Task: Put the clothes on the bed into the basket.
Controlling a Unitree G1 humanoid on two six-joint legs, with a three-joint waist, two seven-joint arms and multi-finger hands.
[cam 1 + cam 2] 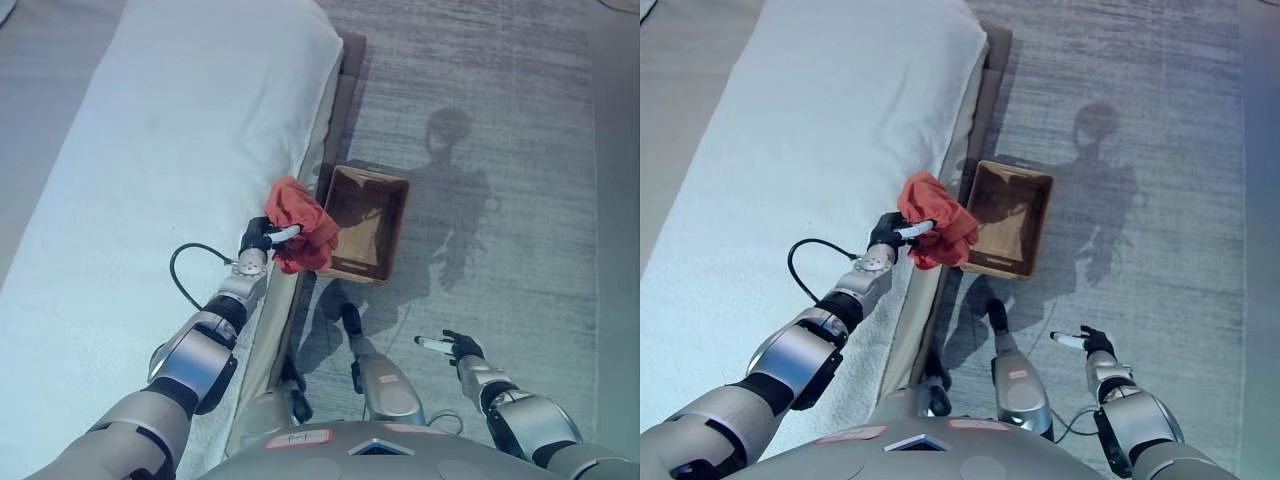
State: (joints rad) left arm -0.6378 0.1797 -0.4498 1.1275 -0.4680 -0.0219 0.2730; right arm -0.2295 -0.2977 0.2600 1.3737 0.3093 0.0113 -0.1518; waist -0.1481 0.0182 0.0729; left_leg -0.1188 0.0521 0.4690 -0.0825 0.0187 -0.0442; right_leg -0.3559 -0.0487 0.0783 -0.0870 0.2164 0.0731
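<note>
A crumpled red cloth [302, 222] hangs from my left hand [262, 238], whose fingers are curled round it at the bed's right edge; it also shows in the right eye view [935, 228]. The cloth is just left of the brown basket [394, 228], which stands on the floor beside the bed and looks empty. The cloth's lower part overlaps the basket's near left corner. My right hand [455, 347] hangs low at the right over the carpet, fingers relaxed, holding nothing.
The bed [170, 150] with a white cover fills the left half; its brown frame edge [340, 100] runs alongside the basket. Grey carpet [500, 120] covers the floor to the right.
</note>
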